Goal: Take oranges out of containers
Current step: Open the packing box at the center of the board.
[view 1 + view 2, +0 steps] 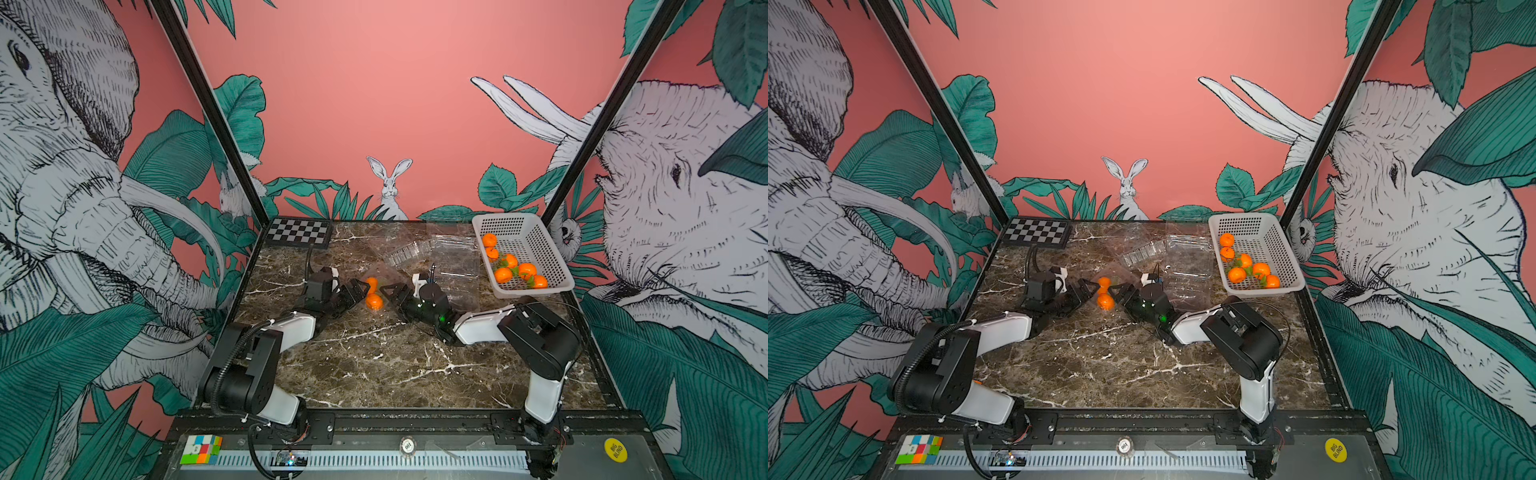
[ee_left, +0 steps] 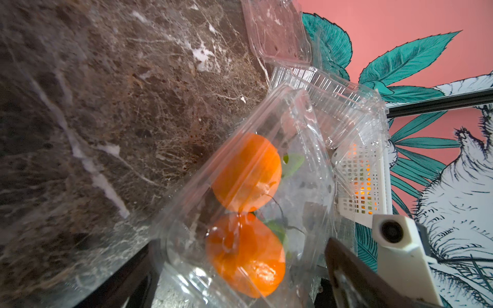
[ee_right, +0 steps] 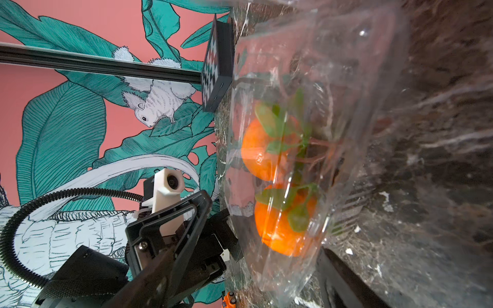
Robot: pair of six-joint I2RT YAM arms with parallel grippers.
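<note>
A closed clear container [image 1: 384, 272] [image 1: 1118, 272] lies mid-table with two oranges [image 1: 372, 283] [image 1: 375, 302] inside, green leaves on them. My left gripper [image 1: 360, 291] [image 1: 1090, 291] stands at its left end and my right gripper [image 1: 388, 296] [image 1: 1119, 293] at its right end, facing each other. In the left wrist view the container [image 2: 306, 200] and its nearer orange [image 2: 245, 256] sit between the wide-spread fingers of the left gripper [image 2: 240, 256]. In the right wrist view the container's end [image 3: 346, 106] lies between the open fingers of the right gripper [image 3: 256, 256], a gap on one side.
A white perforated basket [image 1: 536, 245] at the back right holds several oranges [image 1: 503, 275]. Empty clear containers [image 1: 409, 251] [image 1: 457, 257] lie open behind the grippers. A checkerboard [image 1: 299, 232] sits at the back left. A small orange toy [image 3: 228, 300] lies on the marble.
</note>
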